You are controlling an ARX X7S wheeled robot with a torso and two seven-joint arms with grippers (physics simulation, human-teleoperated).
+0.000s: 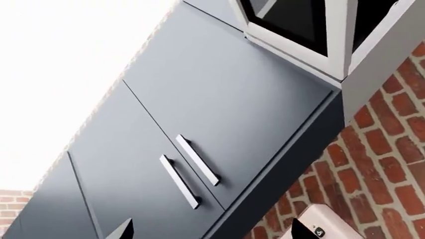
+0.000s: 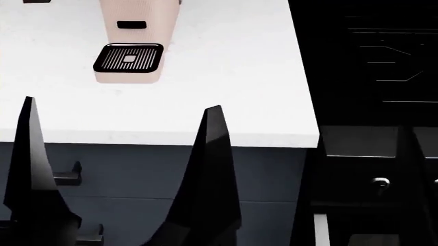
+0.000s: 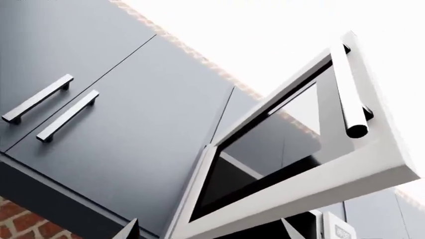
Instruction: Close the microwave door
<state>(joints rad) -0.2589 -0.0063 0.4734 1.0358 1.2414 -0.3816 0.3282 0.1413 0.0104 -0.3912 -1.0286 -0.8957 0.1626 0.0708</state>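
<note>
Fingertips of the right gripper (image 3: 206, 230) poke into the right wrist view as two dark points with a wide gap between them, so its jaws stand apart and hold nothing. Just past them hangs the microwave door (image 3: 299, 184), swung well out from the microwave body, its white frame and dark glass tilted toward the camera and its bar handle (image 3: 349, 89) running along the free edge. Nothing touches the door or the handle in any view. The task, by my reading, is not yet begun in effect: the door is fully ajar, and what remains is to bring a gripper against its outer face or handle and push it round until it sits flush.

Beside the door, on its hinge side, run dark upper cabinets (image 3: 99, 114) with paired bar handles. The left wrist view shows the same door from the other side, at the cabinets' end, with a brick wall (image 1: 378, 164) below them.

Two dark tips of the left gripper (image 1: 123, 230) show in its own view. In the head view its fingers (image 2: 205, 195) rise as two dark spikes well apart, so it too looks spread and empty.

Below the door's level, the head view looks down on a white counter (image 2: 226, 102) bearing a pink appliance (image 2: 133, 46), with a dark stove (image 2: 370, 77) to the counter's right.
</note>
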